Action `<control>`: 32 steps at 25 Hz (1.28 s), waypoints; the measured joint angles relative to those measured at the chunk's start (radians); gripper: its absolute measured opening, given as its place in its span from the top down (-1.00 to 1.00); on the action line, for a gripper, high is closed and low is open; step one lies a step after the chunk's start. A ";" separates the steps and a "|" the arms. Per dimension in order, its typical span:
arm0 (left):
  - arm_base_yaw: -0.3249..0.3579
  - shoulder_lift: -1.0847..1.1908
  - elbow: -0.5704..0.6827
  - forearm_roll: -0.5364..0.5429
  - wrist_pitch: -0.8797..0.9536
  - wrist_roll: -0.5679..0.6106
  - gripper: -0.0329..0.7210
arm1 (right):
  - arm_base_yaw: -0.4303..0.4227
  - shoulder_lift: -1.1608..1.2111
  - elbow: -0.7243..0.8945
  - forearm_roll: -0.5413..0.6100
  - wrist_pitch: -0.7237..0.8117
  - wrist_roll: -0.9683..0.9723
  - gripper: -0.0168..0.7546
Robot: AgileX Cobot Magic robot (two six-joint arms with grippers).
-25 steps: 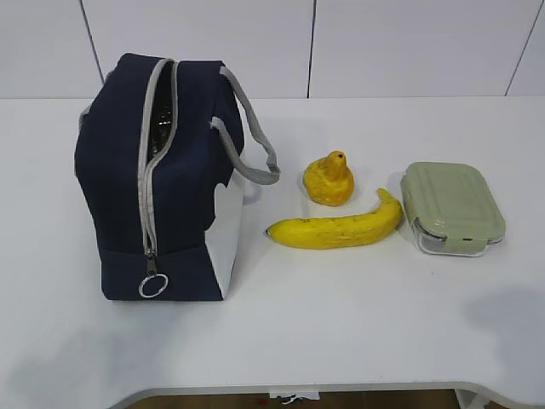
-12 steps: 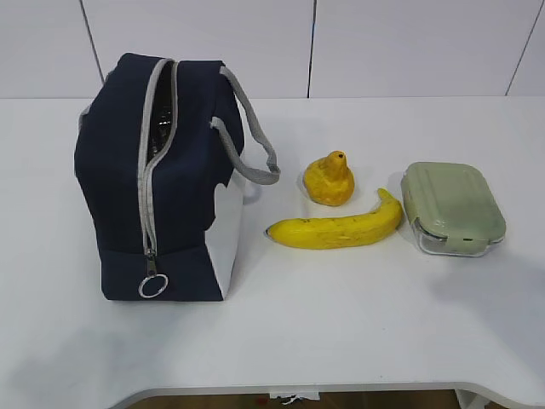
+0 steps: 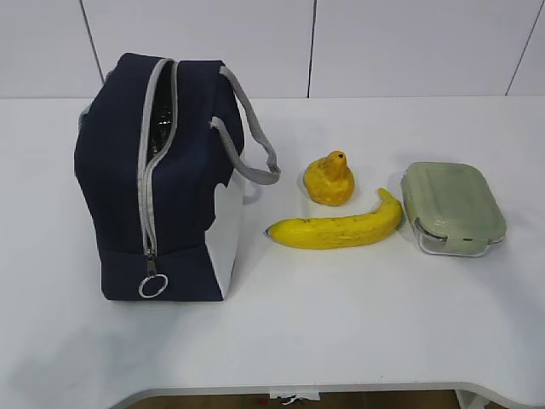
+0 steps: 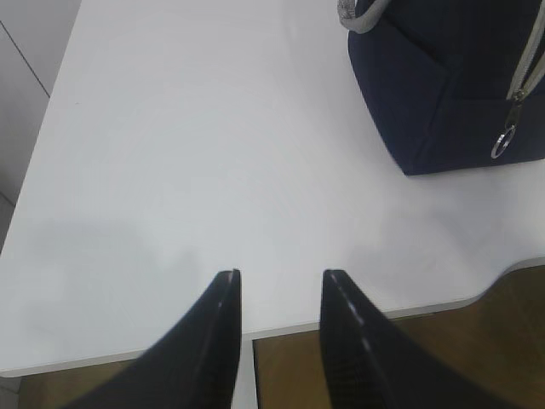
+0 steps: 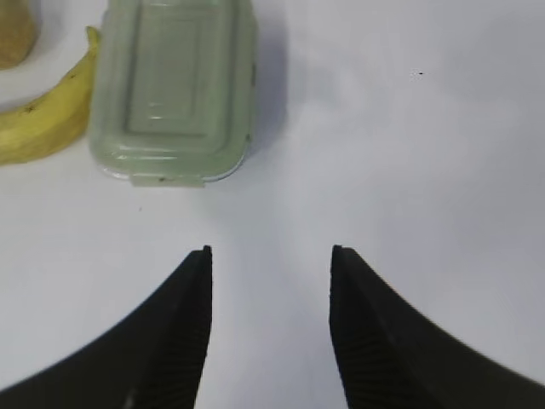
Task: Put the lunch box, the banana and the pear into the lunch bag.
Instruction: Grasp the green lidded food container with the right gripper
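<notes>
Both grippers empty, jaws apart; we advise the right gripper [image 5: 271,252] square over the lunch box [image 5: 174,89], clearing the banana [image 5: 47,115].

Each gripper, left [image 4: 279,274] and right [image 5: 271,251], has two black, tapered fingers with finely ribbed inner faces.

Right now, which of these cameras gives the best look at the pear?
The exterior view: the whole pear sits in plain sight behind the banana, stub top and all. The right wrist view catches only a sliver of it at the top left corner. The left wrist view does not show it.
</notes>
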State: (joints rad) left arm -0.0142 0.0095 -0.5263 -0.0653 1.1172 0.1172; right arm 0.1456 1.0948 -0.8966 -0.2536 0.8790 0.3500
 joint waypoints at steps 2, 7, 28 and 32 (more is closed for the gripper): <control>0.000 0.000 0.000 0.000 0.000 0.000 0.26 | -0.069 0.070 -0.048 0.049 0.000 -0.047 0.02; 0.000 0.000 0.000 0.000 0.000 0.000 0.26 | -0.228 0.214 -0.149 0.265 0.003 -0.247 0.02; 0.000 0.000 0.000 0.000 0.000 0.000 0.26 | -0.801 0.721 -0.328 1.204 0.313 -1.079 0.02; 0.000 0.000 0.000 0.000 0.000 0.000 0.26 | -0.801 0.755 -0.328 1.219 0.313 -1.084 0.02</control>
State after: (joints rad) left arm -0.0142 0.0095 -0.5263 -0.0653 1.1172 0.1172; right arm -0.6558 1.8502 -1.2246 0.9652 1.1924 -0.7344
